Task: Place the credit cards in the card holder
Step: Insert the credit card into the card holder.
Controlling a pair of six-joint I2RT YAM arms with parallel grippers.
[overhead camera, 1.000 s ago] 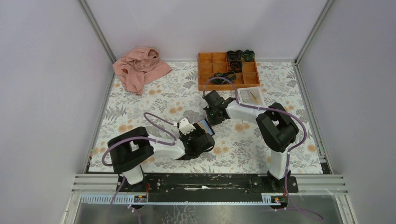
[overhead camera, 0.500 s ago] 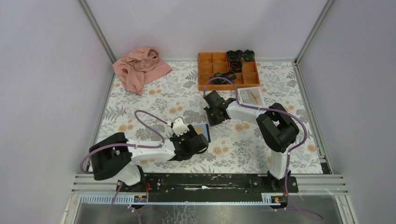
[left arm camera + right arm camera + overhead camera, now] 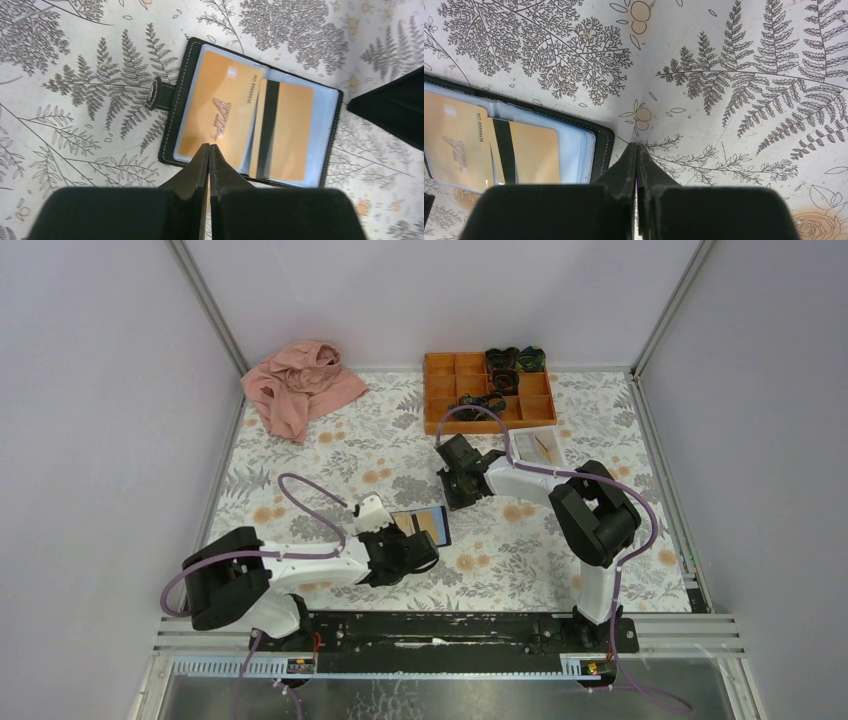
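Observation:
The card holder (image 3: pixel 322 135) lies open on the floral mat, showing black edges and light-blue pockets. Two orange credit cards rest in it: one with lettering (image 3: pixel 217 110) on the left panel, one with a black stripe (image 3: pixel 290 132) on the right. From above, the card holder (image 3: pixel 402 523) sits just beyond my left gripper (image 3: pixel 410 548). My left gripper (image 3: pixel 209 146) is shut and empty, its tips over the holder's near edge. My right gripper (image 3: pixel 636 145) is also shut and empty, over bare mat beside a corner of the card holder (image 3: pixel 601 145). It hangs further back over the mat (image 3: pixel 455 498).
An orange compartment tray (image 3: pixel 488 390) with dark items stands at the back. A small white tray (image 3: pixel 535 447) lies in front of it to the right. A pink cloth (image 3: pixel 300 385) is bunched at the back left. Metal frame posts line both sides.
My left gripper has closed and drawn back to the left, uncovering the open holder with the cards in it. The right arm has hardly moved.

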